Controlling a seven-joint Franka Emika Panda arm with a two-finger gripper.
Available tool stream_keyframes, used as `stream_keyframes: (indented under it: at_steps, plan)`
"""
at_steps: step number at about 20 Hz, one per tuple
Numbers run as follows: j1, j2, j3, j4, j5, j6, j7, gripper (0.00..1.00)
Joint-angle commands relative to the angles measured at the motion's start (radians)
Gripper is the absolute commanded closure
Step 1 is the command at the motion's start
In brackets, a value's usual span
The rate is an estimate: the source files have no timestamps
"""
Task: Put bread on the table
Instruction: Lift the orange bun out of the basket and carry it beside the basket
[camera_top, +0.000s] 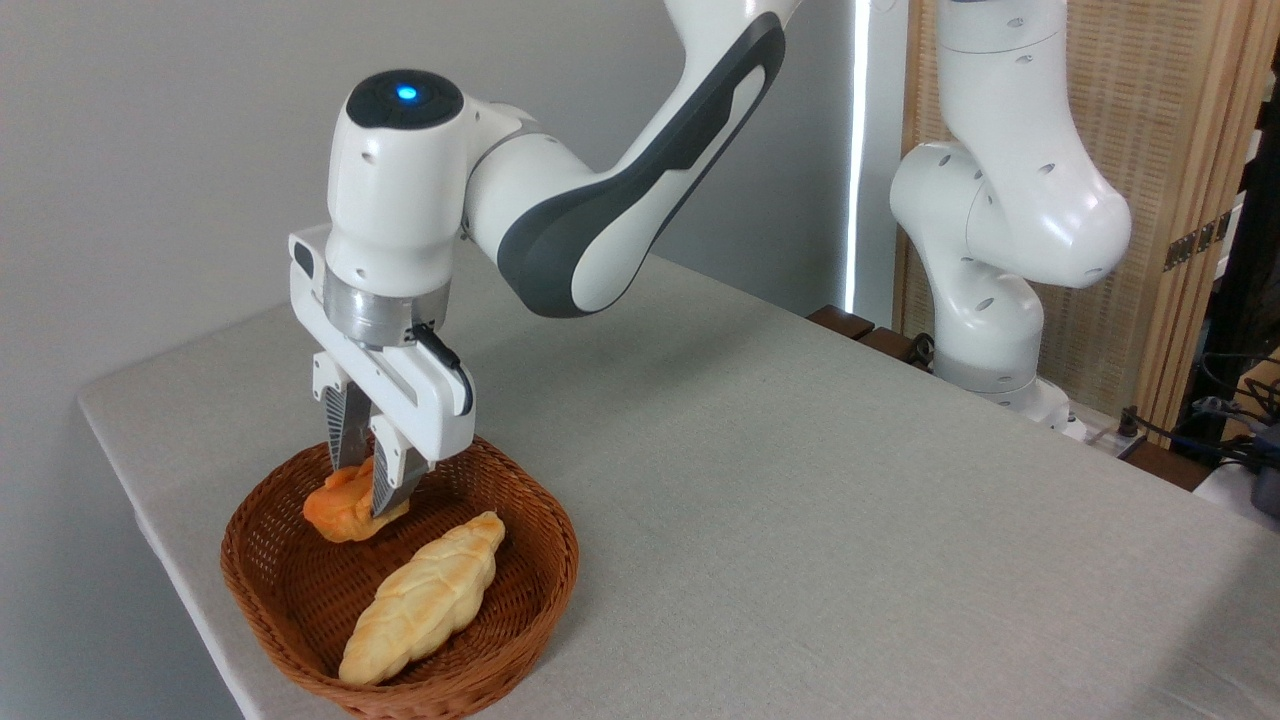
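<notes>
Basket: end effector pinching lumpy orange bread.

The white arm bends down from the upper right, its gripper pointing down at a tilt with both fingers drawn close together.

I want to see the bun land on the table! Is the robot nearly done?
Not yet. The gripper has closed on the orange bun, tilted, just above the basket floor. Left: lift it out and set it on the table. The braided loaf lies in the basket.
</notes>
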Motion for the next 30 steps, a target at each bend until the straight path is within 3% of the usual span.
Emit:
stream_keyframes:
  at_steps: [1,6,9,13,20,26,30]
  plan:
    - [0.003,-0.067,0.012,-0.012,-0.019,-0.016,0.004,0.43]
    - [0.003,-0.177,0.100,-0.017,-0.016,-0.193,0.024,0.41]
    - [0.001,-0.216,0.115,-0.021,-0.014,-0.305,0.063,0.41]
    - [0.001,-0.253,0.115,-0.052,-0.007,-0.368,0.091,0.40]
    - [-0.014,-0.374,0.112,-0.213,0.010,-0.367,0.154,0.40]
    - [-0.106,-0.460,0.112,-0.379,0.105,-0.291,0.174,0.40]
    - [-0.152,-0.474,0.112,-0.436,0.128,-0.209,0.172,0.34]
